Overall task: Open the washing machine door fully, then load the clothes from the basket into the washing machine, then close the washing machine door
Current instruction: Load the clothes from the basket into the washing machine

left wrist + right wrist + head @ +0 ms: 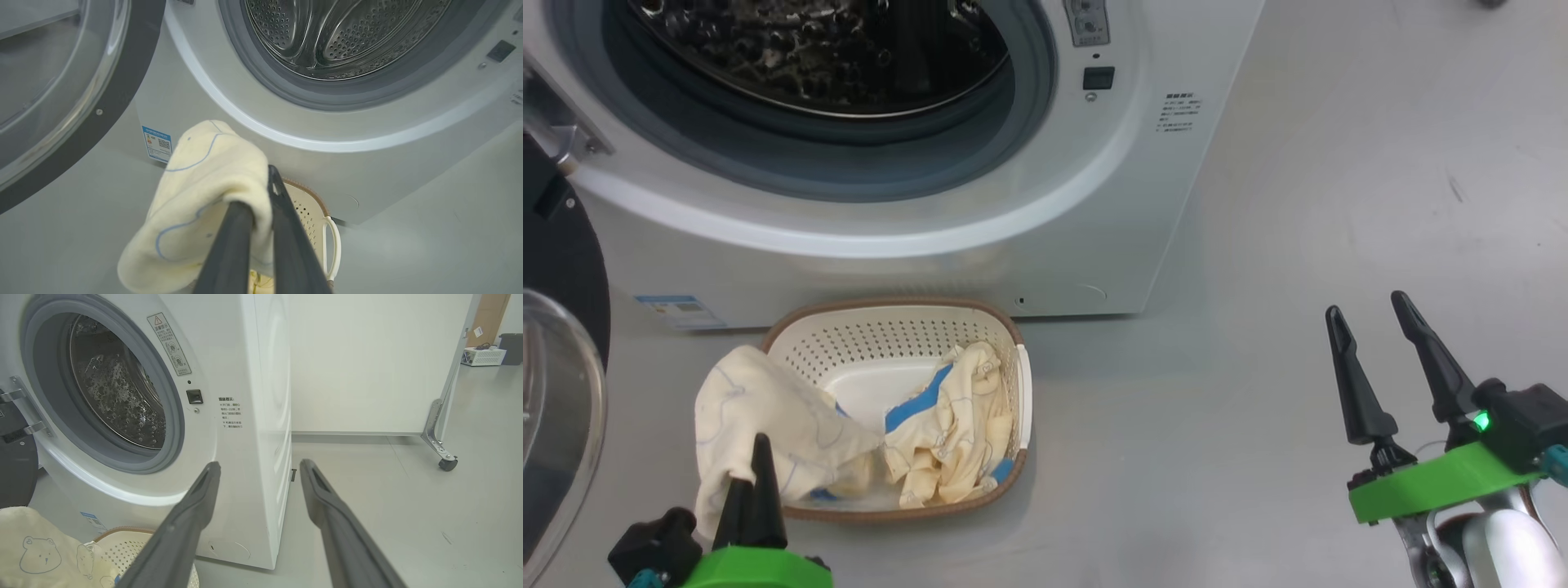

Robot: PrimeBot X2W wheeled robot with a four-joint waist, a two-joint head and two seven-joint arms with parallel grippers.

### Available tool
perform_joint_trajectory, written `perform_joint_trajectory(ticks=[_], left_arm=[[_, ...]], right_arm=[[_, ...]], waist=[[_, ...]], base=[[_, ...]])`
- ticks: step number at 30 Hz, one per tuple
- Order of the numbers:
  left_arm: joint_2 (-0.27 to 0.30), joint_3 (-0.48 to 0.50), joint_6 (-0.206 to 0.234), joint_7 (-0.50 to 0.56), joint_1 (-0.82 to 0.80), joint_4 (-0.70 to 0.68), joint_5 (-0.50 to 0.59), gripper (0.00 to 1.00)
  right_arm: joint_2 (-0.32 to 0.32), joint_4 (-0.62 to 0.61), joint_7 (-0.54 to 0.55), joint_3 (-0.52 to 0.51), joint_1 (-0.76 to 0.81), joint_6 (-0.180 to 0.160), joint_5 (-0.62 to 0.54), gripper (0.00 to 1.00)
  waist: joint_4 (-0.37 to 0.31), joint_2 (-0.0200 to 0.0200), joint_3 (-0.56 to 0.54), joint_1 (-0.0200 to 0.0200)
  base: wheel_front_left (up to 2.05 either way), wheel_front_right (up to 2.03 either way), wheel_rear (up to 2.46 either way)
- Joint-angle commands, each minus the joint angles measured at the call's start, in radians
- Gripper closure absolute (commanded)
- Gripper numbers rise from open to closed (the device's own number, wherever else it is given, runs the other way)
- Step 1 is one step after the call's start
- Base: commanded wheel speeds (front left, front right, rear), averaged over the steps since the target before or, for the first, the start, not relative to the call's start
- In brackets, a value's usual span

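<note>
Head view: one basket [898, 339] sits on the floor [1258, 408] at 6 o'clock of the washer [1094, 204], just beside its front. The clothes come to two pieces, counted. One piece [947, 425] lies crumpled in the basket's 3 o'clock half, cream with blue patches. The other piece [760, 400] hangs over the rim at 9 o'clock, pinched by the left gripper [750, 461] at the picture's 7 o'clock. Its fingers are clenched on the cloth, and the left wrist view shows fabric folded over one finger. The basket's bare white bottom shows between the two pieces. The one door [572, 278] stands swung open at 9 o'clock, with its black rim and clear glass. The drum [833, 49], at 12 o'clock, shows perforated steel inside a grey seal [849, 163]. The right gripper [1365, 304], at 4 o'clock and well apart from the basket, has its two fingers spread wide over bare floor.
</note>
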Motion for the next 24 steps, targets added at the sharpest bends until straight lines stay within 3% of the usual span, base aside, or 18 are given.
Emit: perform_joint_trajectory(ticks=[1,24], left_arm=[[0.004,0.040,-0.007,-0.014,0.008,-0.049,0.016,1.00],[-0.005,0.059,-0.038,-0.014,0.189,-0.260,0.043,1.00]], right_arm=[[-0.010,-0.030,-0.006,0.018,0.002,-0.003,-0.008,0.00],[-0.016,-0.020,-0.006,0.029,0.097,-0.003,-0.028,0.00]], waist=[[0.004,0.0000,-0.035,0.0001],[0.010,0.0000,-0.212,0.0001]], base=[[0.00,0.00,0.00],[0.00,0.00,0.00]])
